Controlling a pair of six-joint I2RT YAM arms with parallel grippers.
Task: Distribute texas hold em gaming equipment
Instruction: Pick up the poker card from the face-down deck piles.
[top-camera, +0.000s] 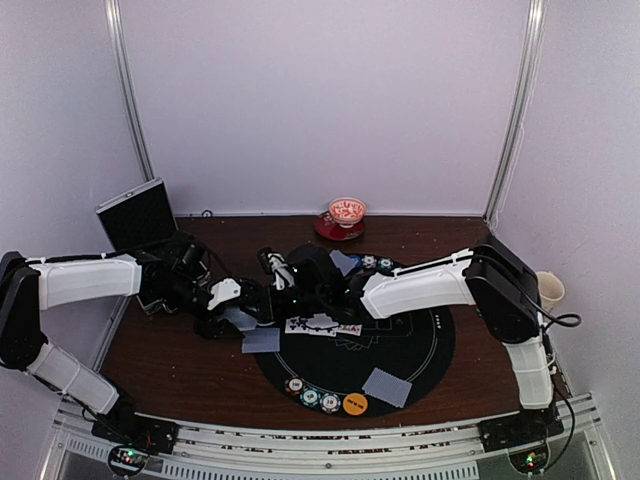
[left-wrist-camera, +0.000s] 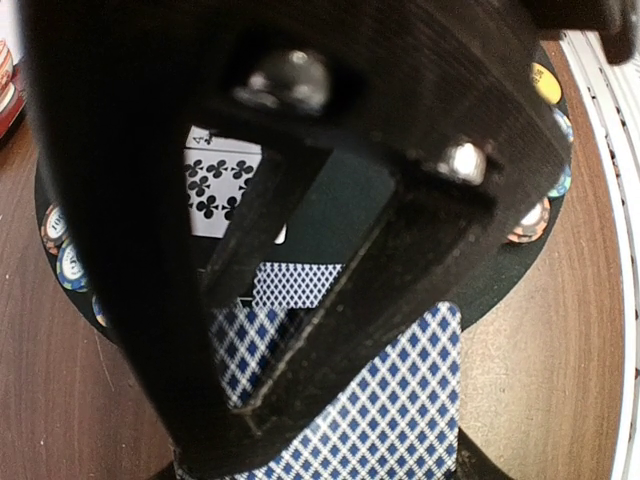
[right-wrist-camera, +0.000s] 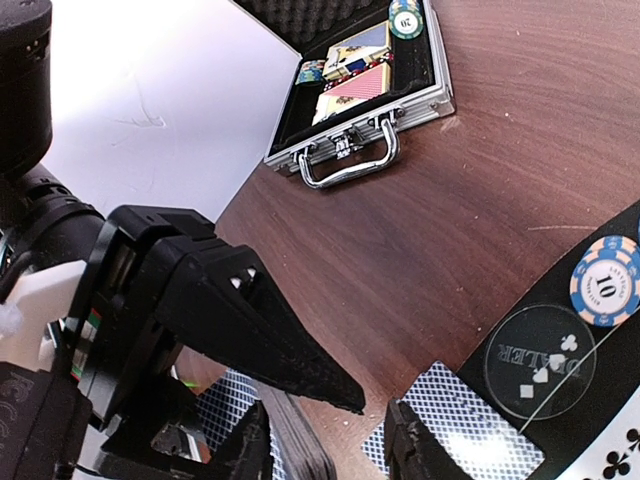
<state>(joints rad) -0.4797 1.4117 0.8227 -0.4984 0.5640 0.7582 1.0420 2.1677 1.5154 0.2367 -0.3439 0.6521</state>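
Note:
My left gripper is shut on a deck of blue-diamond-backed cards just off the left edge of the black mat; in the right wrist view the deck shows edge-on. My right gripper is open, and its fingers stand either side of the deck's end. One face-down card lies below the grippers, another on the mat's near side. Face-up cards lie mid-mat. Striped chips and an orange disc line the near rim. A clear dealer disc and a "10" chip lie on the mat.
An open metal case holding chips and card packs stands at the back left. A red-and-white bowl on a red saucer is at the back centre. More chips lie at the mat's far rim. A paper cup is off the right edge.

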